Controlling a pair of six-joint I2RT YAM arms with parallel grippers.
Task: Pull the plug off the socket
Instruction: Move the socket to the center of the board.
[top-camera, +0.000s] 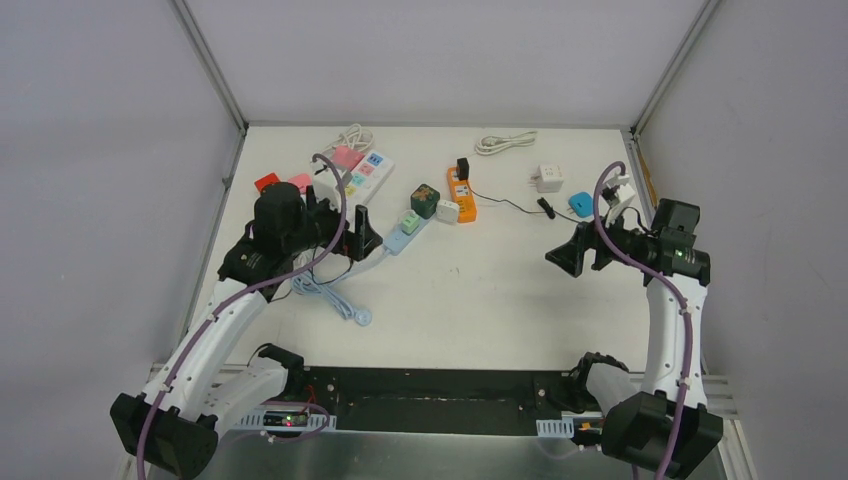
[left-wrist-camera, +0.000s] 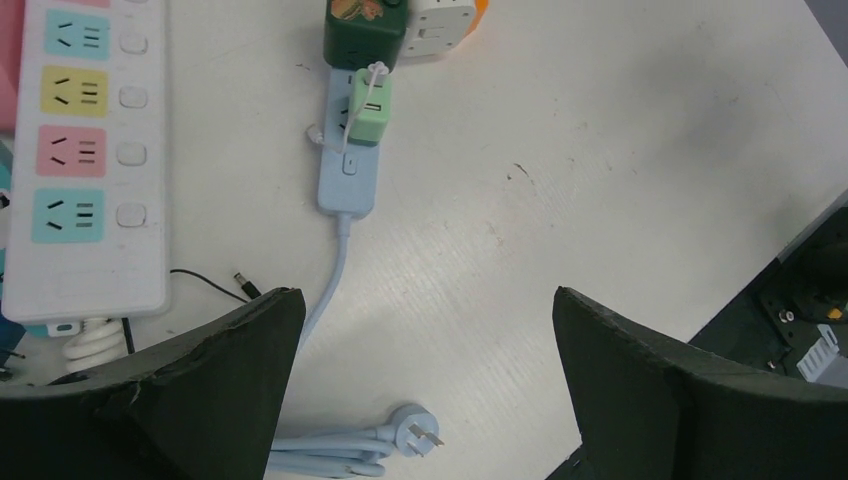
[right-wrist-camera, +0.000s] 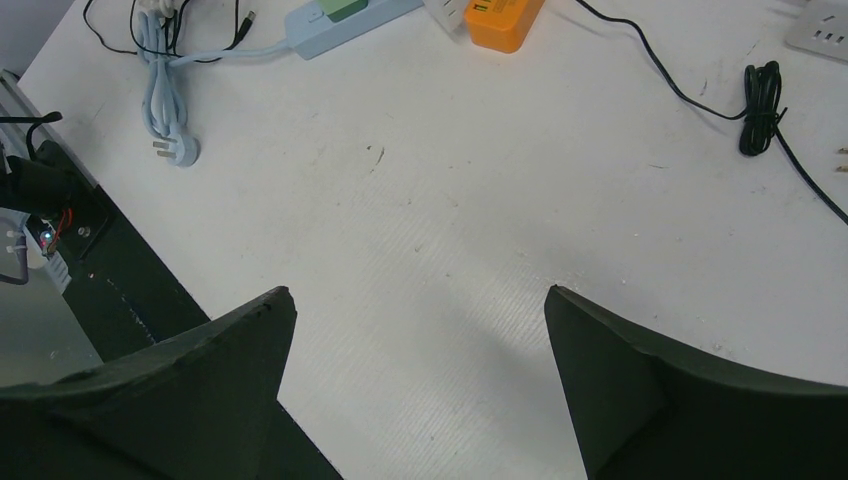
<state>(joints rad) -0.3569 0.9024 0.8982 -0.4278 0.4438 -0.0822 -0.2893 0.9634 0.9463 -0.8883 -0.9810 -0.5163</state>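
Note:
A light green plug (left-wrist-camera: 368, 110) sits in a light blue power strip (left-wrist-camera: 348, 175) left of the table's middle; both also show in the top view, the plug (top-camera: 409, 222) on the strip (top-camera: 400, 240). My left gripper (left-wrist-camera: 425, 294) is open and empty, hovering just short of the strip's cord end, a little near of the plug; in the top view the left gripper (top-camera: 362, 238) is just left of the strip. My right gripper (right-wrist-camera: 417, 292) is open and empty over bare table at the right (top-camera: 572, 258), far from the plug.
A white strip with coloured sockets (left-wrist-camera: 85, 160) lies left of the blue one. A dark green cube adapter (top-camera: 425, 200), white cube (top-camera: 447, 211) and orange strip (top-camera: 461, 195) with a black plug (top-camera: 462, 167) lie behind. The blue cord's coiled plug (left-wrist-camera: 420, 435) lies near my left fingers.

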